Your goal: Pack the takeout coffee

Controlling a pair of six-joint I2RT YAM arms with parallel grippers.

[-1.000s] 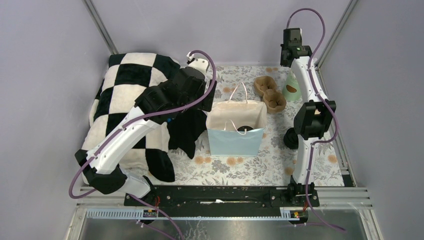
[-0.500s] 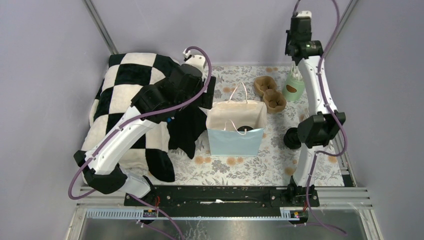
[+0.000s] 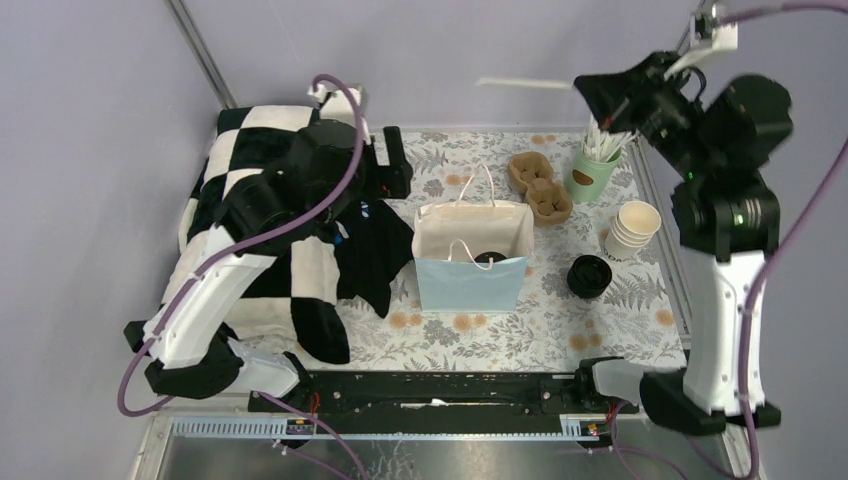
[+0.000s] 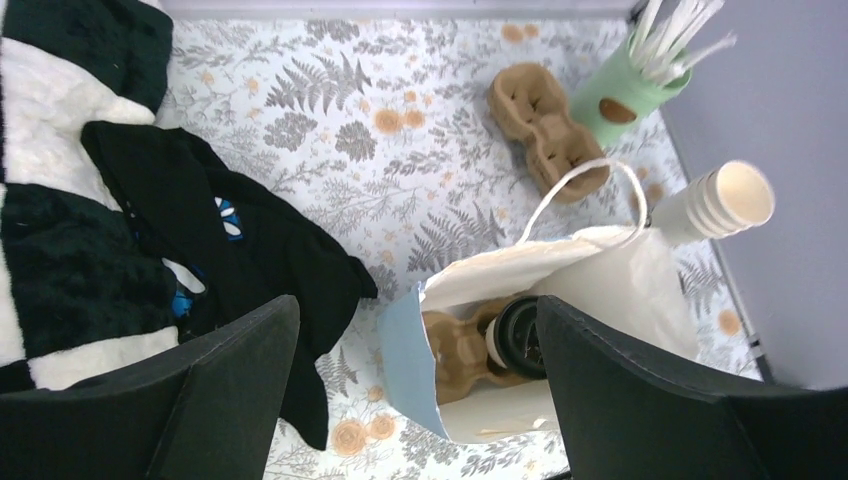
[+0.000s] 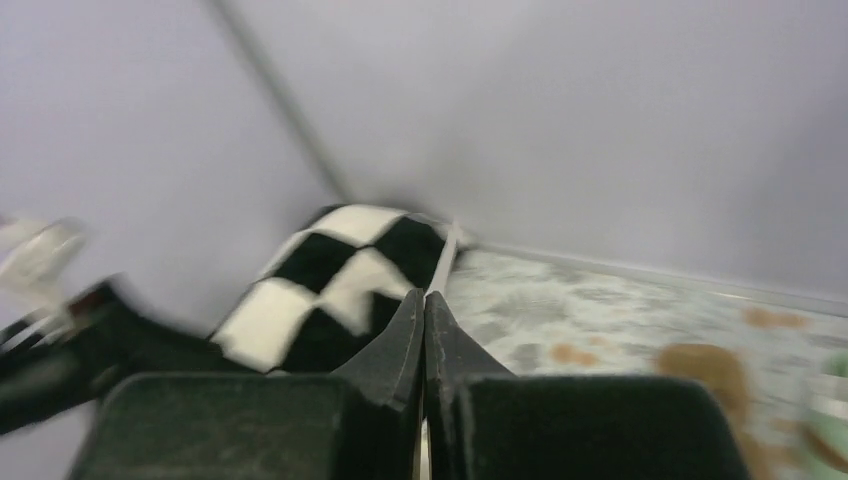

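Observation:
The takeout coffee (image 4: 520,335), white with a black lid (image 3: 488,258), lies inside the pale blue paper bag (image 3: 470,285), against a brown cardboard carrier (image 4: 455,350). My left gripper (image 4: 420,390) is open and empty. It hangs above the bag's left side, and shows in the top view (image 3: 395,165) left of the bag. My right gripper (image 3: 588,92) is raised high at the back right, shut on a thin white stick (image 3: 525,84) that points left. In the right wrist view the jaws (image 5: 424,300) pinch this stick (image 5: 445,255).
A green cup of white sticks (image 3: 592,170), a brown cup carrier (image 3: 540,190), a stack of cream cups (image 3: 632,228) and a loose black lid (image 3: 589,276) stand right of the bag. A checkered blanket (image 3: 250,180) and black cloth (image 3: 370,250) lie on the left.
My right arm has risen and swung up from the green cup, with a white stick now in its jaws. My left arm has moved higher.

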